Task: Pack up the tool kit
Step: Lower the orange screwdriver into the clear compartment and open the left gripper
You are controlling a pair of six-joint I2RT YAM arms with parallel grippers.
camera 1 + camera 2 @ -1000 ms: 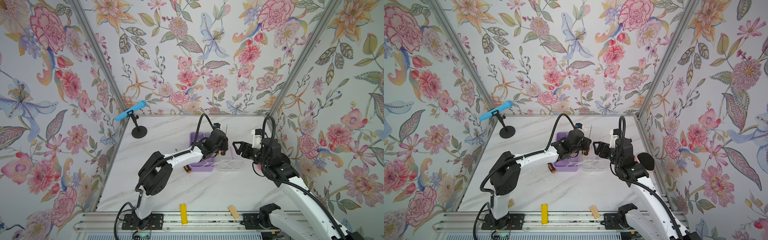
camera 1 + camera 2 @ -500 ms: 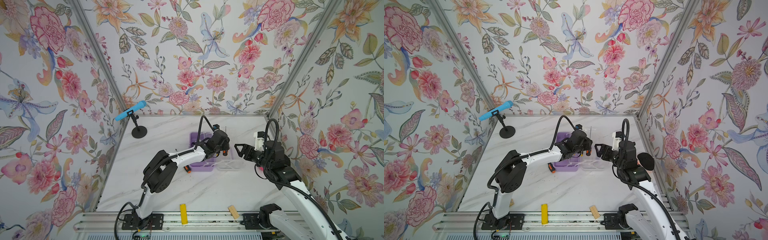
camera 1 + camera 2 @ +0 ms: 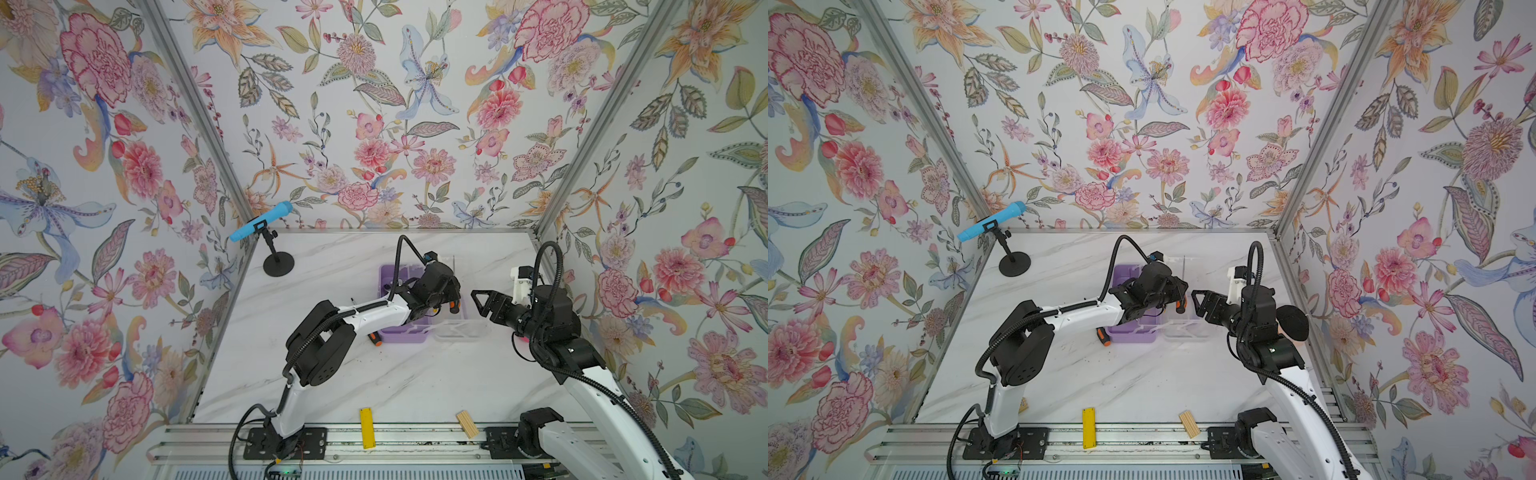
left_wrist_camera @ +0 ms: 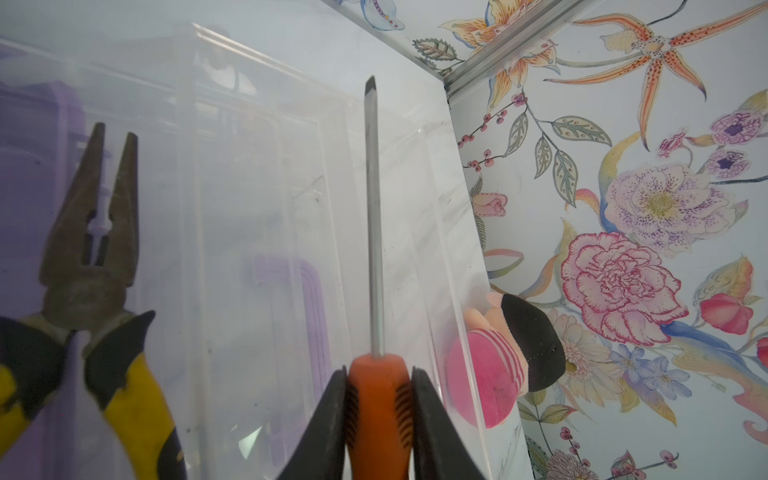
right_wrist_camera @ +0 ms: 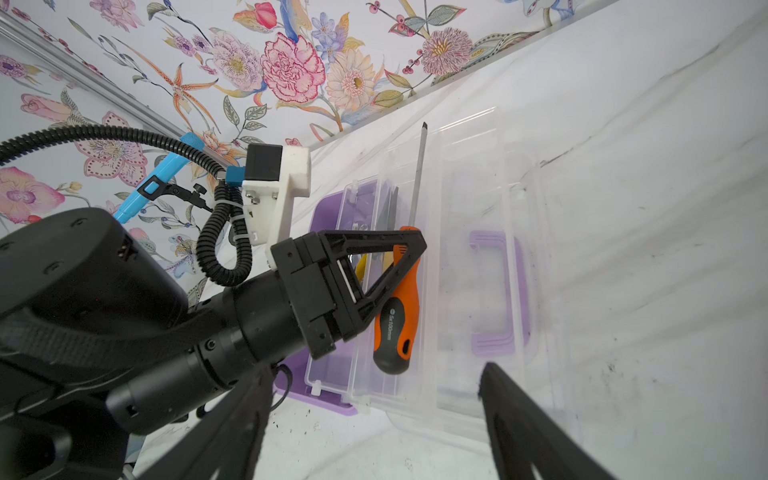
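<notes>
Grips orange screwdriver [image 4: 374, 228] in clenched left gripper [image 4: 378, 370], handle end cut off at lower frame edge. Holds right gripper [image 5: 376, 372] released, empty, near tool kit [image 3: 403, 334] mid-frame in both top views, fingers in plain view right of left gripper.

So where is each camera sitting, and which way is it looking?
Top views: high above the near edge, looking down at the table; left arm and right arm show.
Left wrist: rides the left arm, looks along the left gripper at the screwdriver it holds, pliers beside.
Right wrist: rides the right arm, looks past the open right gripper at the left gripper and case.
Shared: both wrist views show that screwdriver.
</notes>
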